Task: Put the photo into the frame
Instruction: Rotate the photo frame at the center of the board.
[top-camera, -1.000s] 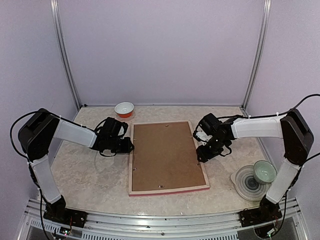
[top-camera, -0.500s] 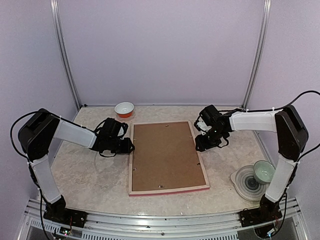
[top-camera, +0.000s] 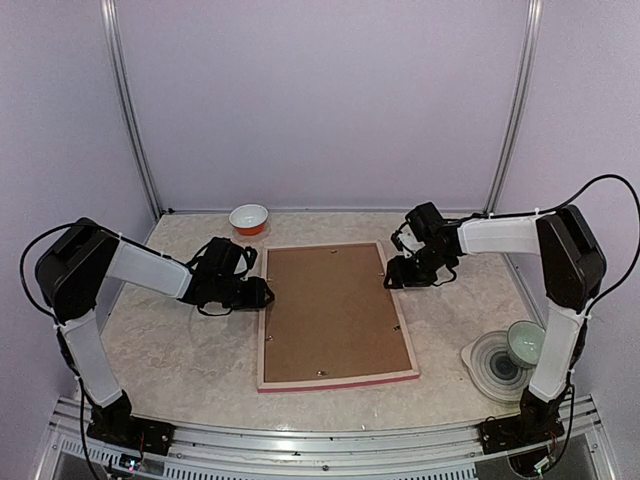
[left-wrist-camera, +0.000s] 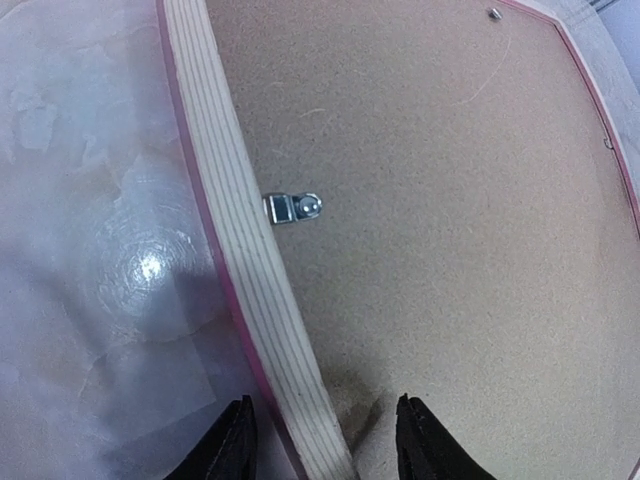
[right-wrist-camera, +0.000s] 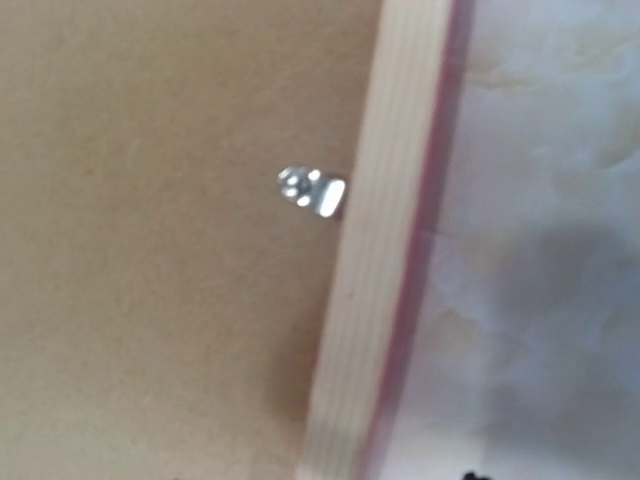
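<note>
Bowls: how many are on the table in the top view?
2. An orange bowl sits at the far edge, behind the frame. A pale green bowl rests on a plate at the near right. None appears hidden.

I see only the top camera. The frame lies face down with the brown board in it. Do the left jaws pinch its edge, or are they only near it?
Observer: The left wrist view shows the left jaws apart, astride the frame's left rail, with gaps on both sides.
Operator: Is any clip near them?
Observer: Yes, a metal clip lies on the backing board, its end at the rail.
Operator: And the right side?
Observer: A similar clip shows there; the right jaws are almost out of view.
</note>
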